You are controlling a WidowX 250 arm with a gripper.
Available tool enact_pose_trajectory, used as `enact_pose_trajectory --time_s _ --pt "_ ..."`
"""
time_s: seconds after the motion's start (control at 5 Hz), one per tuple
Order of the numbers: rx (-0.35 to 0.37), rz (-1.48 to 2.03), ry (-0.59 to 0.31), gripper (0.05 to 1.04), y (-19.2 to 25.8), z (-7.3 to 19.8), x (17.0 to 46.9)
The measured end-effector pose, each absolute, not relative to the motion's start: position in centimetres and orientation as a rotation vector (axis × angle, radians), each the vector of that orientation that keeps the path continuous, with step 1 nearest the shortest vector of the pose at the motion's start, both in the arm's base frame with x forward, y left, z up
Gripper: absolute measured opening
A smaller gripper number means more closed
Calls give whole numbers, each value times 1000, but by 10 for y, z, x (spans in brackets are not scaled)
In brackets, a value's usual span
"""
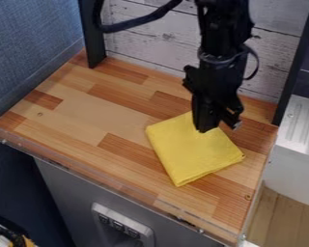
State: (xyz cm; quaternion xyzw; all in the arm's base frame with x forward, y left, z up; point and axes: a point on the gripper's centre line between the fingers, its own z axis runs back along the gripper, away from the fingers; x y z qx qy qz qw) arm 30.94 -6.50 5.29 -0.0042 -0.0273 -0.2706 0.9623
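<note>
Because the open, black two-finger hand (220, 128) hangs at the far part of the folded yellow fabric cloth (196, 157), closing there could pinch only the upper layers; pressing down could skid it across the brown wooden desk's (73, 116) right side.
</note>
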Motion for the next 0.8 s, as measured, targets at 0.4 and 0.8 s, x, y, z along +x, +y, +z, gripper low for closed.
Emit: enact_pose_trajectory --time_s 0.4,0.8 --pt "-29 -586 -21 63 -62 31 307" --pt "-30 -595 25 63 -61 16 303"
